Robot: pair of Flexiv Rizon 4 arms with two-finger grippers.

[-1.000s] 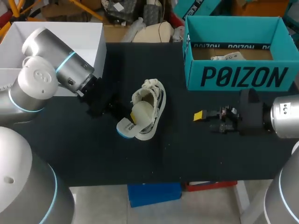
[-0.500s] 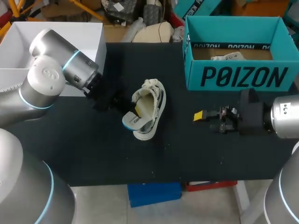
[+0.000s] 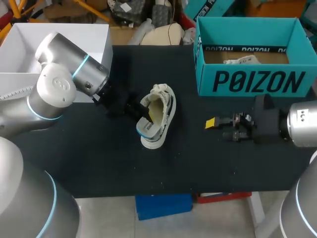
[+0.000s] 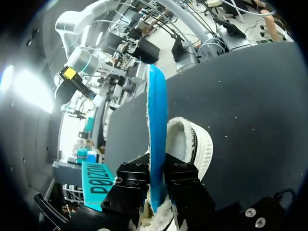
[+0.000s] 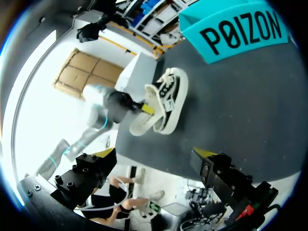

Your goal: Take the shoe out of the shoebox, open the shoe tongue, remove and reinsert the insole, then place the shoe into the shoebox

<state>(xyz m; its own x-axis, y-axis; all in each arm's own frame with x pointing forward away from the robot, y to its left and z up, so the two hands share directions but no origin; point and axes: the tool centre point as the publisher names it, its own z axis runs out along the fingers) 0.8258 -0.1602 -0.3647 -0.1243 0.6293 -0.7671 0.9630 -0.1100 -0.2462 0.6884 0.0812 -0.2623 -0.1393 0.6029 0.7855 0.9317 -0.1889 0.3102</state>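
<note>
My left gripper pinches the insole edge-on over the shoe. I'd tip it flat and feed it toeward; it seems barely in.

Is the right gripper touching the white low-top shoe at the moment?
No: in the head view the right gripper hovers open over the black tabletop, clear of the white low-top shoe.

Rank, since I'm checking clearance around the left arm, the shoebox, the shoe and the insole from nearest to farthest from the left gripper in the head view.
1. insole: clamped in the left gripper itself.
2. shoe: just beyond it, mid-table.
3. shoebox: far off at the table's right rear.
</note>
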